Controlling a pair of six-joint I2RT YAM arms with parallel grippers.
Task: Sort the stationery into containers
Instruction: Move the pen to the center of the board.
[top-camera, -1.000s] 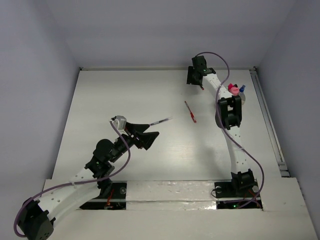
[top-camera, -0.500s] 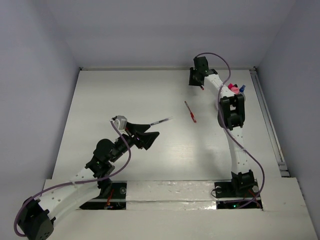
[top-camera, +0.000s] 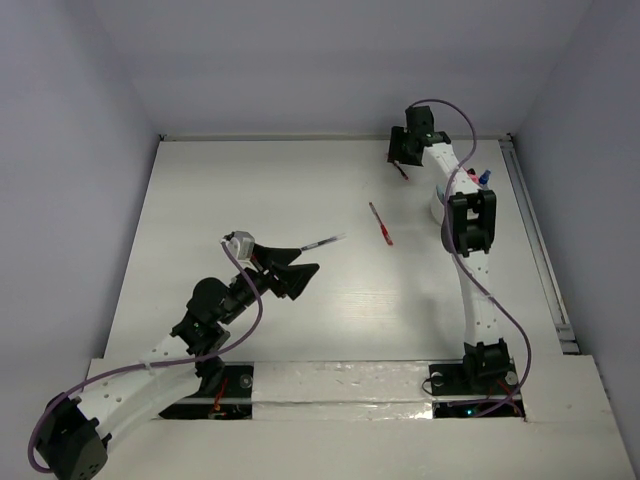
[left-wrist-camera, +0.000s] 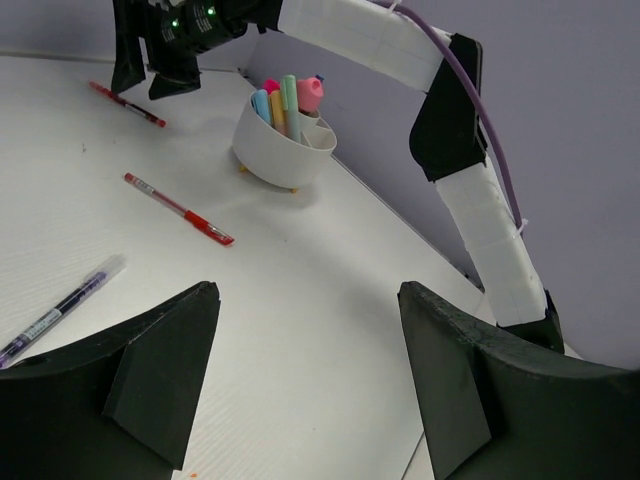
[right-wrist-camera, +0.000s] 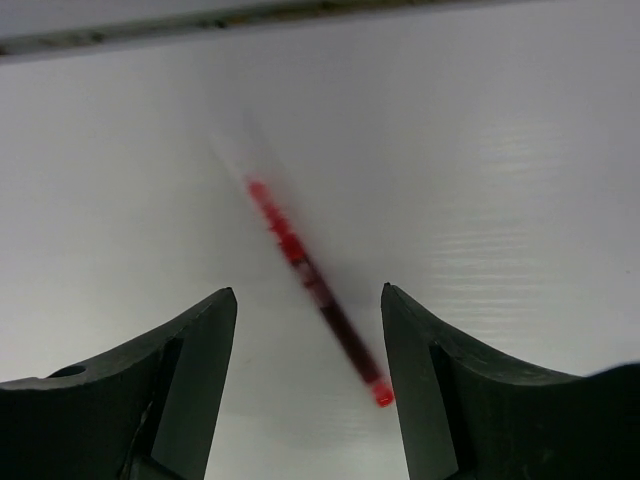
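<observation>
Hovering over the far part of the tabletop (top-camera: 250, 190), the right hand (top-camera: 403, 168) is keeping its fingers spread with nothing clamped. A red pen (right-wrist-camera: 315, 290) is lying on the tabletop in the gap below them. The right wrist view is showing this pen blurred, so any print on it cannot be read.

The left hand (top-camera: 305, 278) is also gaping wide and carrying nothing, hanging above the middle of the tabletop. A dark purple pen (top-camera: 322, 242) is lying just beyond its tips (marks along the barrel too small to read). A second red pen (top-camera: 380, 222) is resting between the two hands, apart from both.

The left wrist view is giving what the top view mostly hides behind the right arm. There the white cup (left-wrist-camera: 285, 150) is standing upright, with pink, blue and pale-green markers (left-wrist-camera: 290, 100) sticking out of it. From above, only a sliver of cup and a few coloured tips are showing.
</observation>
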